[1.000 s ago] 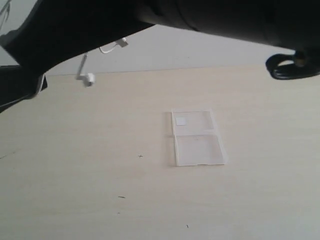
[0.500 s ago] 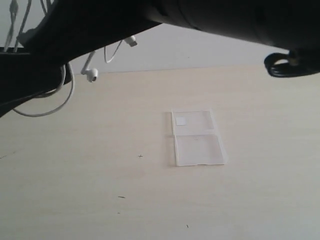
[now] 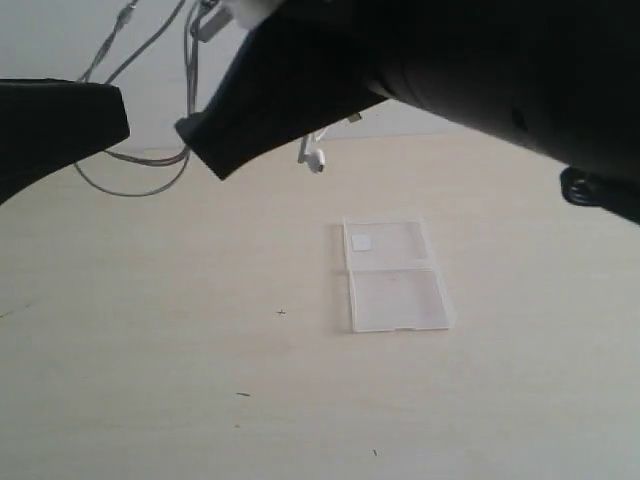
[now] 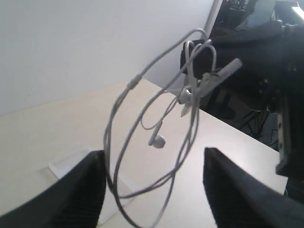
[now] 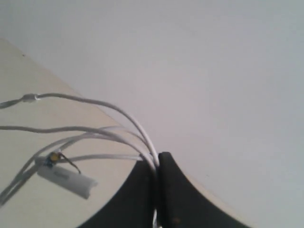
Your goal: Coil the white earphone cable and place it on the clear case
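Note:
The white earphone cable hangs in the air in loose loops, pinched at its top by my right gripper, which is shut on several strands. One earbud dangles inside the loops, and the inline piece hangs beside the right jaws. In the exterior view the loops hang above the table's far left and an earbud near the middle. My left gripper is open just short of the loops, holding nothing. The clear case lies flat and open on the table, with a white sticker on its far half.
The right arm is a large dark mass across the top of the exterior view, and the left arm fills the left edge. The pale wooden table bears only the case and small dark specks. A grey wall stands behind.
The right arm has swung rightward and lowered the cable with it. The dangling earbud has shifted from the far left towards the middle, and more loops now show.

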Tool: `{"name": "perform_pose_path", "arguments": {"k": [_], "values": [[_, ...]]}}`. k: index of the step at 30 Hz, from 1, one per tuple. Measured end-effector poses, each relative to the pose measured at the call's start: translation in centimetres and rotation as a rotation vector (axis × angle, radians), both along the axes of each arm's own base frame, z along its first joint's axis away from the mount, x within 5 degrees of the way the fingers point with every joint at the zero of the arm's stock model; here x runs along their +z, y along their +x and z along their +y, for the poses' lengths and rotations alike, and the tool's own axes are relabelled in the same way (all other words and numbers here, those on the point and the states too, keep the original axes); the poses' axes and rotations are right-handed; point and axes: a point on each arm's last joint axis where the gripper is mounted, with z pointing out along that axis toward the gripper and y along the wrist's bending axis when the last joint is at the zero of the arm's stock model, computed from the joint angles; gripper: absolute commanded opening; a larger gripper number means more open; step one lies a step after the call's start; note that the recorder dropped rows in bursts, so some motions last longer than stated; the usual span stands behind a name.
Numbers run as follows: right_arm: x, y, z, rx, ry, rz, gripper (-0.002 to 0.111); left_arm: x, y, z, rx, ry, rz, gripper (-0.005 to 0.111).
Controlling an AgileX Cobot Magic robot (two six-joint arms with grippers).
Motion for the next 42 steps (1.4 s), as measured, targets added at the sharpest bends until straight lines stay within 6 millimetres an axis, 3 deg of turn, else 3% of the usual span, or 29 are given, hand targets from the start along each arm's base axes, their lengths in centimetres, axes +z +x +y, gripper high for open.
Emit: {"name": "perform_pose_path", "arguments": {"k": [9, 12, 17, 23, 27, 31, 33, 36, 39, 42], "values": [[0.0, 0.7, -2.5, -0.268, -0.072, -0.020, 0.000, 0.0, 0.0, 0.0, 0.002, 0.000, -0.002, 0.059], [0.0, 0.8, -3.0, -0.329, -0.087, -0.023, 0.000, 0.0, 0.1, 0.1, 0.014, 0.011, -0.008, 0.049], [-1.4, 0.7, -3.6, -0.347, -0.140, -0.019, 0.000, -0.1, 0.3, 0.3, 0.043, 0.037, -0.022, 0.004], [-3.1, 0.6, -4.3, -0.391, -0.041, 0.025, 0.000, -1.5, 0.6, 0.9, 0.112, 0.061, 0.005, 0.000], [-3.8, 0.5, -4.4, -0.439, 0.133, 0.075, 0.000, -3.4, 0.9, 1.7, 0.208, 0.093, 0.039, 0.000], [-3.6, 0.5, -3.1, -0.317, 0.248, 0.090, 0.000, -4.2, 0.9, 1.8, 0.219, 0.104, 0.058, 0.000], [-3.3, 0.2, -0.7, 0.012, 0.221, 0.097, 0.000, -4.6, 0.8, 1.8, 0.220, 0.111, 0.069, 0.000], [-3.8, 0.1, 0.9, 0.342, 0.155, 0.178, 0.000, -4.6, 0.8, 1.8, 0.220, 0.111, 0.069, 0.000], [-4.5, 1.4, 0.1, 0.376, 0.122, 0.187, 0.000, -4.6, 0.8, 1.8, 0.222, 0.111, 0.069, 0.000], [-6.9, 2.7, -0.8, 0.367, 0.093, 0.247, 0.000, -4.6, 0.8, 1.8, 0.222, 0.111, 0.069, 0.000]]}}
